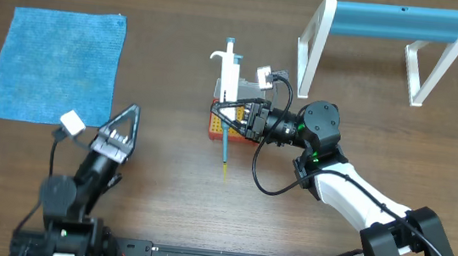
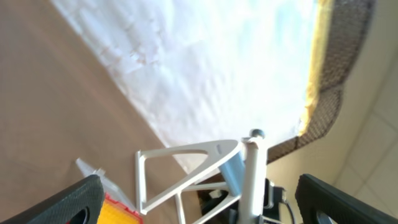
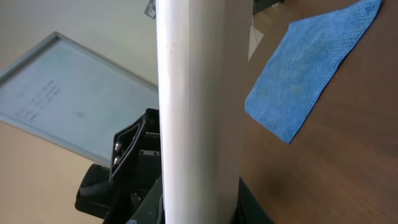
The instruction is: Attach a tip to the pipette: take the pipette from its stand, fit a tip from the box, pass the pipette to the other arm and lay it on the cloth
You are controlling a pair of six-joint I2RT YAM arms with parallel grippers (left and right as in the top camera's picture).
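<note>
My right gripper [image 1: 237, 113] is shut on the white pipette [image 1: 230, 81], held above the red and yellow tip box [image 1: 216, 127] at the table's middle. The pipette's blue shaft [image 1: 225, 149] points toward the near edge and ends in a yellow tip [image 1: 225, 172]. Up close, the pipette body [image 3: 199, 112] stands as a white column, with the blue cloth [image 3: 311, 68] beyond it. The cloth [image 1: 56, 67] lies flat at the far left. My left gripper [image 1: 123, 124] is open and holds nothing, raised at the near left, just off the cloth's near right corner.
The white pipette stand [image 1: 391, 43] with its blue top bar stands at the far right; from the left wrist its frame [image 2: 186, 168] and a corner of the tip box [image 2: 118, 208] show. The left arm [image 3: 118, 180] appears dark behind the pipette.
</note>
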